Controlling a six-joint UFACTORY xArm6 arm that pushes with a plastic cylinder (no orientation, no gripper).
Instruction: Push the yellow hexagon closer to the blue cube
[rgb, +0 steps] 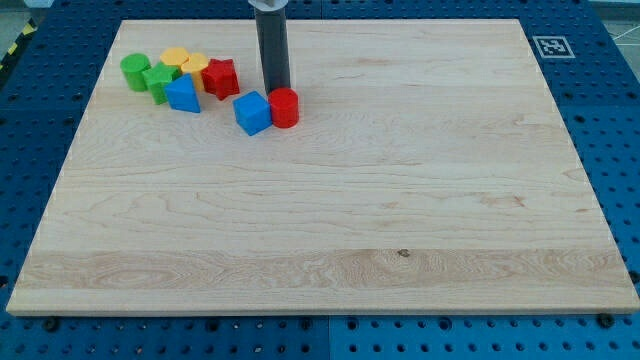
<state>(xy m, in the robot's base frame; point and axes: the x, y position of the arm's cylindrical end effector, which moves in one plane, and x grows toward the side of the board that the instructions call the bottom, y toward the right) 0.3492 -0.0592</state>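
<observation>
The blue cube (253, 113) sits on the wooden board (330, 200) at the upper left, touching a red cylinder (285, 107) on its right. The yellow hexagon (175, 59) lies farther to the view's left in a cluster of blocks, behind a green block. My tip (275, 91) stands just above the blue cube and the red cylinder, close behind them, and well to the right of the yellow hexagon.
The cluster at the upper left also holds a green cylinder (134, 71), a green star-like block (160, 80), a blue triangular block (183, 94), a second yellow block (196, 68) and a red star-like block (220, 77). A marker tag (548, 45) lies beyond the board's top right corner.
</observation>
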